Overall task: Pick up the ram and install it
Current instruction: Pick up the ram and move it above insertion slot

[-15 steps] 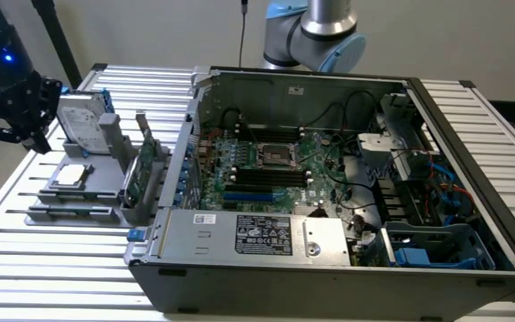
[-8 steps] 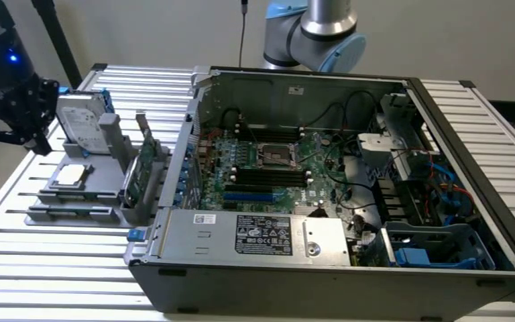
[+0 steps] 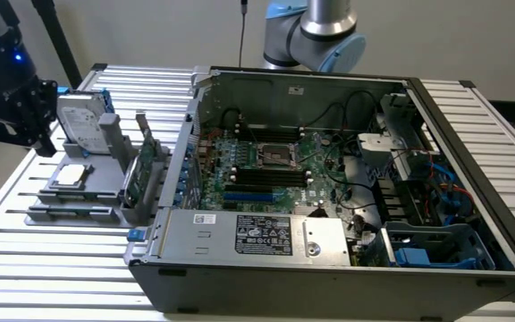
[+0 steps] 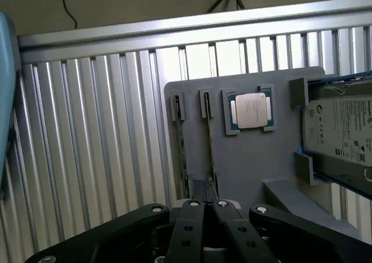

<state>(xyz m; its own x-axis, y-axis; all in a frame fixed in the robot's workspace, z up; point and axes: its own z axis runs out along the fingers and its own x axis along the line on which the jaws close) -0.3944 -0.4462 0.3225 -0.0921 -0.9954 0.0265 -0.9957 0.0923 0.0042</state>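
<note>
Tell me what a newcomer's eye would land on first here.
The open computer case lies on the slatted table with its motherboard exposed, taking up most of the exterior view. At the exterior view's left a gray holder carries a hard drive and a processor chip. In the wrist view the gripper hangs shut over that holder, well above the ram standing edge-on in its slots.
</note>
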